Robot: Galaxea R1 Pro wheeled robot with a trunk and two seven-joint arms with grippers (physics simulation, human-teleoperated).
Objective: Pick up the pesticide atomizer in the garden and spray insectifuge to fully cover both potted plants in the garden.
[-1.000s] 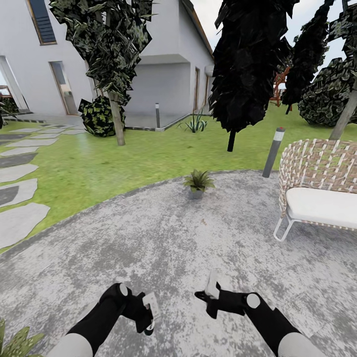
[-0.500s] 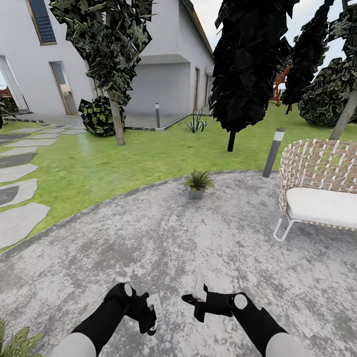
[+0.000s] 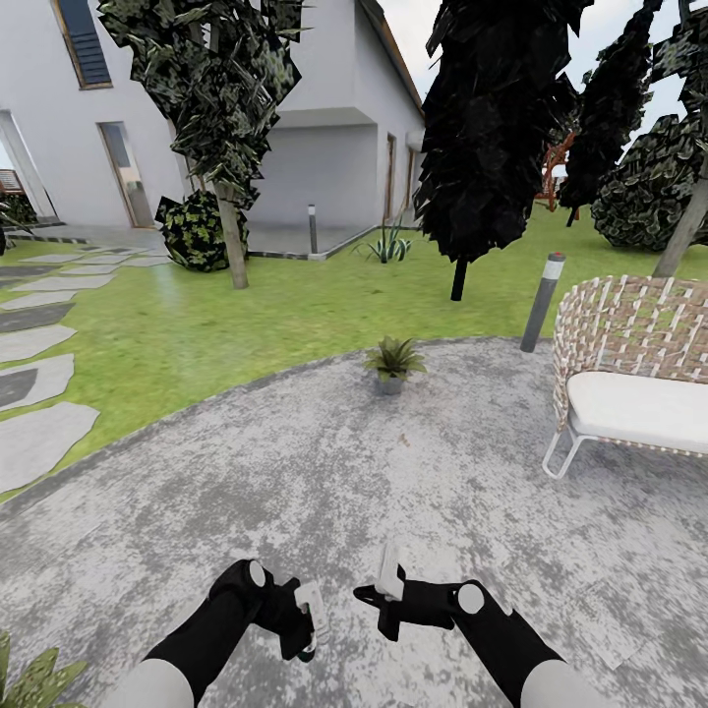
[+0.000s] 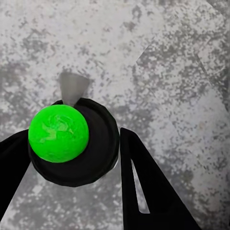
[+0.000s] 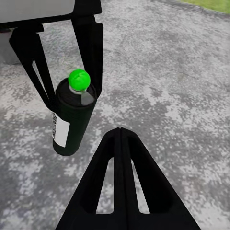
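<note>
My left gripper is shut on the pesticide atomizer, a dark green bottle with a white label and a bright green cap. It holds the bottle upright well above the grey patio. My right gripper is close beside it, its fingers shut together with nothing between them and pointing at the bottle. One potted plant stands ahead at the patio's far edge. Pointed leaves of a second plant poke in beside my left arm, its pot out of frame.
A woven chair with a white cushion stands at the right, a grey bollard lamp behind it. Stepping stones run along the left over the lawn. Tree trunks and a white house lie beyond.
My right gripper has moved left and a little nearer, closing in on the left gripper. The left gripper has edged slightly right with the bottle. The view itself has not shifted.
</note>
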